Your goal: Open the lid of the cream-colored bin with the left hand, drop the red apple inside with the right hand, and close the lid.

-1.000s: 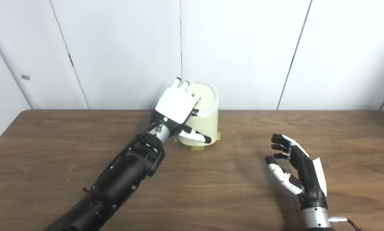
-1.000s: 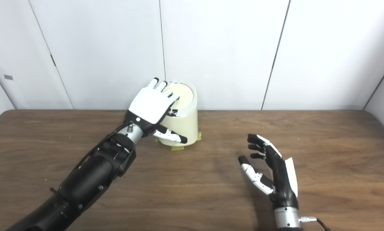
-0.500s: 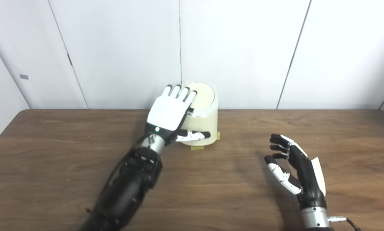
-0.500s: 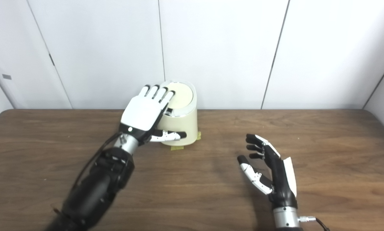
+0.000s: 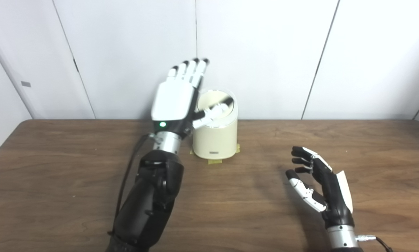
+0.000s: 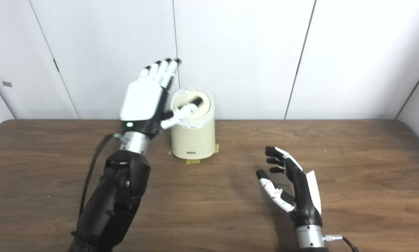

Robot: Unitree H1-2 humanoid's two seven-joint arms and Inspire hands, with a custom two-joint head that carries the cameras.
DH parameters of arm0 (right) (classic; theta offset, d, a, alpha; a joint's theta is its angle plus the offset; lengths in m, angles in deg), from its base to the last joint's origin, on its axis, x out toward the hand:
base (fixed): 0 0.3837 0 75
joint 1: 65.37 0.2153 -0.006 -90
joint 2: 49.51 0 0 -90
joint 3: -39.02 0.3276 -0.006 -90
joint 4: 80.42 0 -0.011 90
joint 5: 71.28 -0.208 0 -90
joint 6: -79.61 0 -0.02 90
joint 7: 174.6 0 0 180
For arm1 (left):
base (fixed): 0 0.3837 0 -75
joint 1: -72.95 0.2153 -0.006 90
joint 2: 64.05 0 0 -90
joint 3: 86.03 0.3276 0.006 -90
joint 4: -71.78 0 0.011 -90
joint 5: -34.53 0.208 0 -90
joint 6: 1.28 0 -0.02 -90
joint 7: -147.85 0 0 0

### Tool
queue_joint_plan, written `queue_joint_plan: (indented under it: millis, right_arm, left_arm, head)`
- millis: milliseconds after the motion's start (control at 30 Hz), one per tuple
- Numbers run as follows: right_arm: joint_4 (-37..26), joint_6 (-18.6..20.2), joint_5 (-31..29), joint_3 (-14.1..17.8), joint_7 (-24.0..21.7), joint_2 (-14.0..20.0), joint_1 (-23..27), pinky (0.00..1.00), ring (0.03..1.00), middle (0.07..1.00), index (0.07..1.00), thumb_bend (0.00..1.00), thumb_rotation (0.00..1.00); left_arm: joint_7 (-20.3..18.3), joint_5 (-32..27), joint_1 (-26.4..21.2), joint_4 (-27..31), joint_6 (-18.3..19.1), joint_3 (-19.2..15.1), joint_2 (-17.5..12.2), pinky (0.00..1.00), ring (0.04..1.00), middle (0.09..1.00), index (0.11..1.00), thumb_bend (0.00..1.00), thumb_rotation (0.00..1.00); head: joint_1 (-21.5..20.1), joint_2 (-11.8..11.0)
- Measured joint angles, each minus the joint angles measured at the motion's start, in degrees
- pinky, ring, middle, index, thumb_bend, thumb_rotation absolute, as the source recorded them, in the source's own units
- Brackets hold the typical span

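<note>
The left hand (image 5: 176, 99) stood raised at centre-left of the frame, fingers straight, together and pointing up, holding nothing. Only its thumb reached right, across the cream-colored bin's (image 5: 215, 138) lid (image 5: 217, 104); whether thumb and lid touched could not be told. The bin sat just right of that hand, upright at the table's (image 5: 55, 182) far edge against the white wall panels (image 5: 265, 52), with strips of yellow tape (image 5: 214, 161) at its foot. Its lid appeared to lie flat and shut. So the lid lay right of and below the palm, much nearer this hand than the other.

The right hand (image 5: 320, 187) hovered low at lower right, well apart from the bin, palm turned inward, fingers loosely curled and spread, empty. No red apple showed anywhere on the table, so it may already be inside, or simply absent. Nothing stood between either hand and the bin.
</note>
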Motion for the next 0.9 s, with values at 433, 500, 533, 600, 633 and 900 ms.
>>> queue_joint_plan:
  millis: [433,500,533,600,633,900]
  right_arm:
    - [-0.2,-0.5,1.8,0.2,2.2,-0.1,-0.2,0.64,0.752,0.765,0.755,0.23,0.54]
    - [-0.4,-0.6,2.0,0.2,2.6,0.1,-0.4,0.64,0.754,0.766,0.754,0.23,0.55]
    - [-0.4,-0.6,2.1,0.1,2.6,0.1,-0.4,0.65,0.757,0.768,0.755,0.23,0.56]
    - [-0.5,-0.7,2.3,0.0,2.6,0.2,-0.4,0.65,0.765,0.775,0.759,0.23,0.56]
    - [-0.6,-0.7,2.3,0.0,2.6,0.2,-0.5,0.66,0.77,0.779,0.761,0.23,0.56]
    - [-1.2,-1.5,0.4,0.5,2.9,-1.1,-1.2,0.63,0.727,0.745,0.727,0.23,0.4]
  left_arm:
    - [-0.6,-41.9,24.4,15.2,-11.4,-13.1,1.0,0.75,0.79,0.804,0.79,0.24,0.6]
    - [-2.4,-47.0,26.8,15.0,-13.3,-13.2,-0.3,0.76,0.808,0.816,0.797,0.27,0.59]
    - [-3.4,-49.2,27.8,15.0,-14.2,-13.2,-1.1,0.77,0.814,0.82,0.801,0.28,0.58]
    - [-5.1,-51.7,29.2,14.8,-14.9,-13.1,-2.2,0.79,0.821,0.825,0.81,0.27,0.55]
    - [-5.7,-52.9,29.7,14.0,-15.9,-13.0,-2.4,0.79,0.825,0.83,0.816,0.25,0.54]
    - [-7.6,-55.1,31.2,9.9,-19.0,-12.8,-2.3,0.77,0.825,0.831,0.812,0.22,0.44]
  head:
    - [0.0,0.2]
    - [-0.2,0.2]
    - [-0.3,0.2]
    - [-0.4,0.2]
    - [-0.5,0.2]
    - [-1.1,0.4]
